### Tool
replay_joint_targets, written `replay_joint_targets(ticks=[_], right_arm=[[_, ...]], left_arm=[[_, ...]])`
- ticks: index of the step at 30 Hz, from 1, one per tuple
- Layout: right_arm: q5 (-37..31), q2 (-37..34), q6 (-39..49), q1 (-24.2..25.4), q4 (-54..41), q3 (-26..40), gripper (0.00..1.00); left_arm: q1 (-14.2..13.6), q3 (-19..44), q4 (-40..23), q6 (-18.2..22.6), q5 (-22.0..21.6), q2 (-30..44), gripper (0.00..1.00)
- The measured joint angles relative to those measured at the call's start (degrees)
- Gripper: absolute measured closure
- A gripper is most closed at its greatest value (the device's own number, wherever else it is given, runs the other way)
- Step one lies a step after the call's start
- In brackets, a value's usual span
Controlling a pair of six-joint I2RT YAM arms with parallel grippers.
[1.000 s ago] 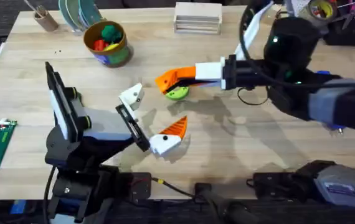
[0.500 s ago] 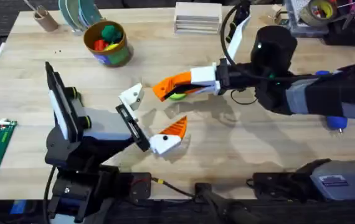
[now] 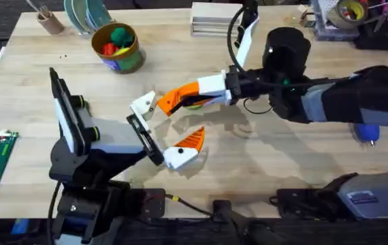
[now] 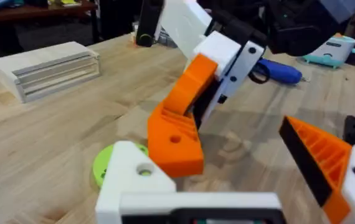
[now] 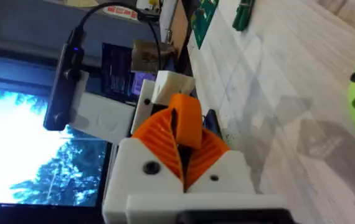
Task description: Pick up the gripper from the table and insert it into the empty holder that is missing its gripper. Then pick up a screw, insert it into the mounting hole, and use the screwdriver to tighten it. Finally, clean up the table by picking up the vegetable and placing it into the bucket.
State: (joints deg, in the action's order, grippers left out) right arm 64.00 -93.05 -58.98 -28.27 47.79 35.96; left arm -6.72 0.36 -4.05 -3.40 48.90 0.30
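Nearest me, I am seeing the left gripper [image 3: 170, 133] resting open low on the table, its plain white holder [image 3: 143, 105] bare and its other finger bearing an orange tip. Just beyond it, I am watching the right gripper [image 3: 173, 100] pinching the gripper [image 4: 176, 127] right beside that holder, above a green disc [image 4: 104, 167]. Farther back, the bucket [image 3: 117, 47] is sitting with the screwdriver [image 4: 278, 69] off to the right.
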Motion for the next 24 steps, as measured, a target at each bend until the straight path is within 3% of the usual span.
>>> replay_joint_targets(ticks=[11,24], right_arm=[[-0.28,-0.14,-0.22,-1.10,0.70,0.97,0.991],[-6.56,-0.14,-1.10,-3.94,1.08,1.08,0.992]], left_arm=[[0.00,0.00,0.00,0.00,-0.01,0.01,0.008],[0.26,0.00,0.02,0.00,-0.90,0.02,0.008]])
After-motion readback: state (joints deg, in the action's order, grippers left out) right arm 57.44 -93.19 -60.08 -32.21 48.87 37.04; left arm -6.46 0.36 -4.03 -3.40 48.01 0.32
